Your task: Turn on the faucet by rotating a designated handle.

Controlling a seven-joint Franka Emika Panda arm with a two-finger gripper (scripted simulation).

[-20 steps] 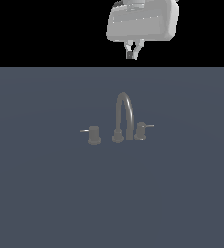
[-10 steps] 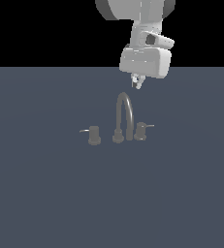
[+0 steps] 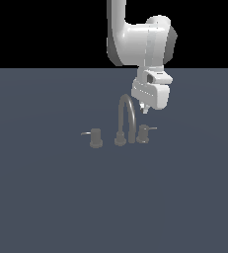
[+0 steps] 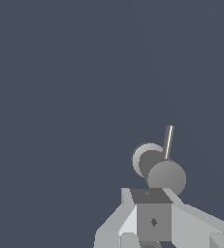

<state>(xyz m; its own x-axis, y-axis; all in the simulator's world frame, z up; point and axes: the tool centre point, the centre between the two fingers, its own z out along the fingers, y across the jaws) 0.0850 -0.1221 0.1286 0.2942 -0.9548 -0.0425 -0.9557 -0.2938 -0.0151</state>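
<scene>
place: simulated test scene | evidence: flat slate floor [image 3: 46,197], black backdrop, lone faucet [image 3: 125,121]

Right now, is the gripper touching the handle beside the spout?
No. In the exterior view the gripper hangs above the handle, with bare background showing between them.

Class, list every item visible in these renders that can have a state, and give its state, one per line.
Grey-brown metal faucet with arched gooseneck spout: upright, no water visible.
Stubby grey-brown handle near the spout: upright, untouched, thin lever pointing toward the exterior view's right.
Twin stubby handle farther from the spout: upright, untouched, lever pointing toward the exterior view's left.
White gripper: above the near handle, holding nothing; open or shut unclear.
</scene>
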